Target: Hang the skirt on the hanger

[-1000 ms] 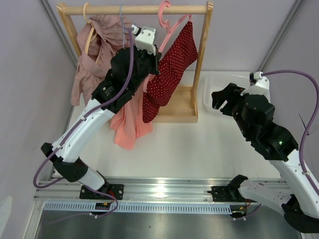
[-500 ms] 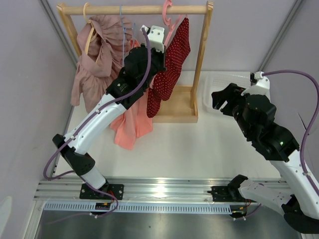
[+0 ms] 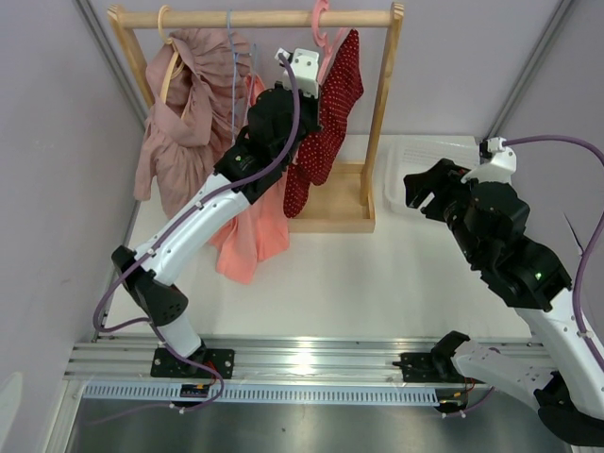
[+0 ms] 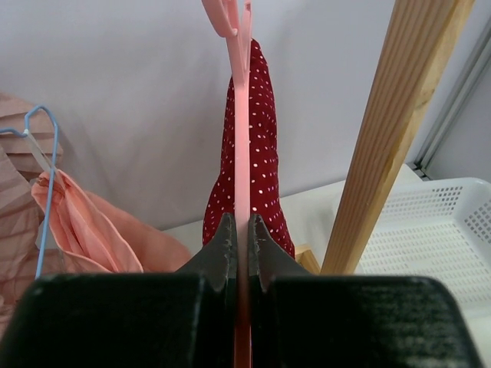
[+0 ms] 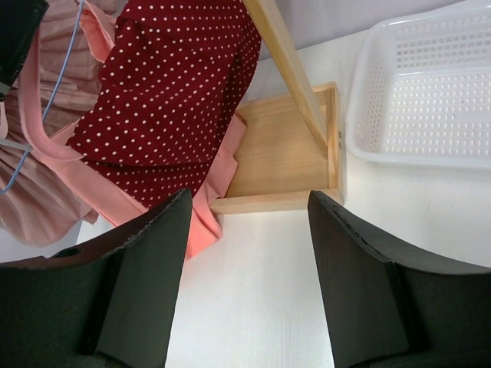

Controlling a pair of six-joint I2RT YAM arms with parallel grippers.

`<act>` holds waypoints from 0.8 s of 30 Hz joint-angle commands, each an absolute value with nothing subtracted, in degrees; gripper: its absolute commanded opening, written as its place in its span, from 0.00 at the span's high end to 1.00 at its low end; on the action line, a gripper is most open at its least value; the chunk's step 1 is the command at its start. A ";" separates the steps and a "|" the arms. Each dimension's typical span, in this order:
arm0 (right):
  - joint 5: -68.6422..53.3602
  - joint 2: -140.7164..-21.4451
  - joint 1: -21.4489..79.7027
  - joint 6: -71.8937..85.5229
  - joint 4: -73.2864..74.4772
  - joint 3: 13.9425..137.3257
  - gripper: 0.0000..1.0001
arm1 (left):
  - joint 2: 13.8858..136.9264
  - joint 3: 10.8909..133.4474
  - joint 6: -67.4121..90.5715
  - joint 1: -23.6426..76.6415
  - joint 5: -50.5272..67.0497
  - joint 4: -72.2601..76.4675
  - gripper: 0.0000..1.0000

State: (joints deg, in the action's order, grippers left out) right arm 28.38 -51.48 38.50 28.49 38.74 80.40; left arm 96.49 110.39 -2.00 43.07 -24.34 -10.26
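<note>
The dark red polka-dot skirt hangs from the thin pink hanger, whose hook curls at the wooden rail near the rack's right post. In the left wrist view the hanger runs edge-on straight up from my left gripper, which is shut on its lower part. The skirt drapes behind it. My right gripper is open and empty, hovering over the table beside the rack, well to the right of the skirt.
The wooden rack has a top rail, a right post and a base tray. A salmon-pink garment and a dusty-pink ruffled one hang at its left, by a blue wire hanger. A white basket stands to the right.
My left arm has carried the hanger and skirt to the right, toward the rail's right end. The skirt now hangs narrower. The right arm barely moved.
</note>
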 commanded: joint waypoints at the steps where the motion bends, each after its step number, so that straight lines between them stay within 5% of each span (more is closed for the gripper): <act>1: 28.30 -50.54 38.14 28.56 37.79 81.47 0.32 | 96.68 113.29 -2.29 43.33 -25.14 -6.15 1.00; 15: 27.95 -50.54 37.88 28.74 37.35 80.60 0.32 | 96.15 112.50 -3.51 43.33 -22.41 -5.80 0.90; 24: 27.60 -50.62 37.88 28.74 37.44 80.25 0.32 | 93.70 110.48 -3.43 43.33 -21.80 -4.04 0.61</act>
